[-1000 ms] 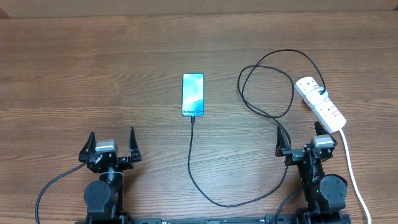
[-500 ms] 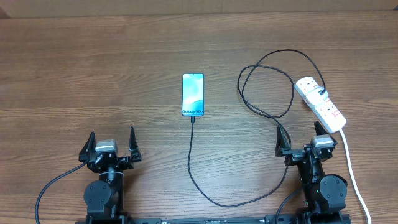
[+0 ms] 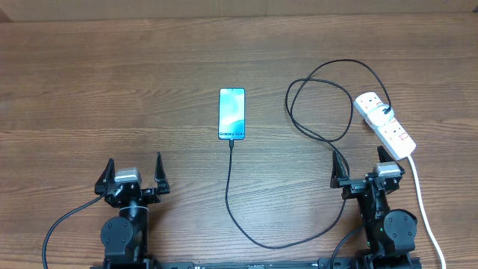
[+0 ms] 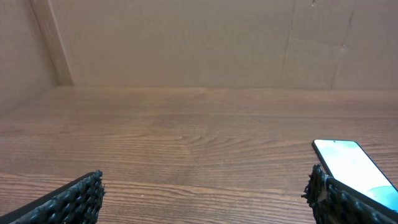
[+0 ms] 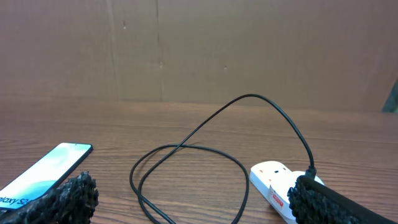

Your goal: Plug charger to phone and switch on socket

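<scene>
A: How do the hands stand?
B: The left hand (image 3: 134, 160) is spread wide and holds nothing, on the robot's side of the phone (image 3: 232, 114), off to its left. The right hand (image 3: 358, 158) is just as wide and empty, off to the phone's right.
A: And the phone?
B: Flat on the counter (image 3: 112, 82), its screen lit. The charger (image 3: 228, 194) meets its near edge with the tip, bends away right of the phone, loops, and ends in the socket (image 3: 385, 124), well to the phone's right.
A: The switches?
B: Red, but on or off I cannot tell.
</scene>
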